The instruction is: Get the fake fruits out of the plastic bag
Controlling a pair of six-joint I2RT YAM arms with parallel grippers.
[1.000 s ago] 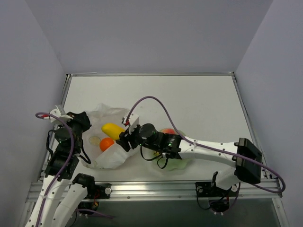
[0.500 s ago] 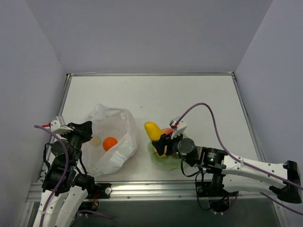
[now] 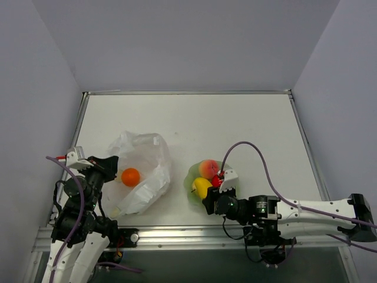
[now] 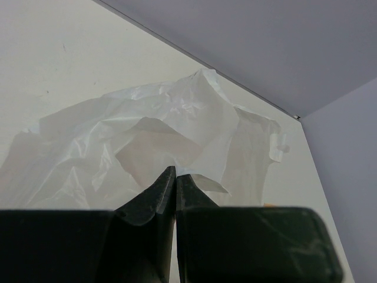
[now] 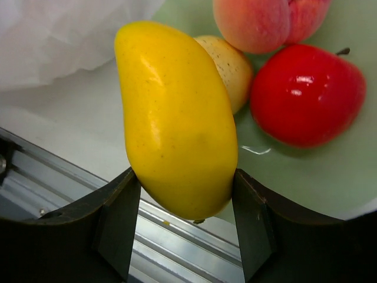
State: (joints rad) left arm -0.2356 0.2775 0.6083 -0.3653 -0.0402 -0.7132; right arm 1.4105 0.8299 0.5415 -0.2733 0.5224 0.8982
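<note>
Gripping the yellow fruit (image 5: 177,118) across its short axis over the plate (image 5: 318,177) rim, the right fingers (image 5: 118,224) sit well apart from the bag (image 3: 150,153), whose orange (image 3: 131,176) lies beside the closed left fingers (image 4: 147,206).

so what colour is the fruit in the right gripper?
Glossy yellow; the elongated fruit shows best in the right wrist view.

You get bright, even overhead light with soft shadows. Small glare spots sit on the red fruit (image 5: 306,97); the right wrist view is sharp.
</note>
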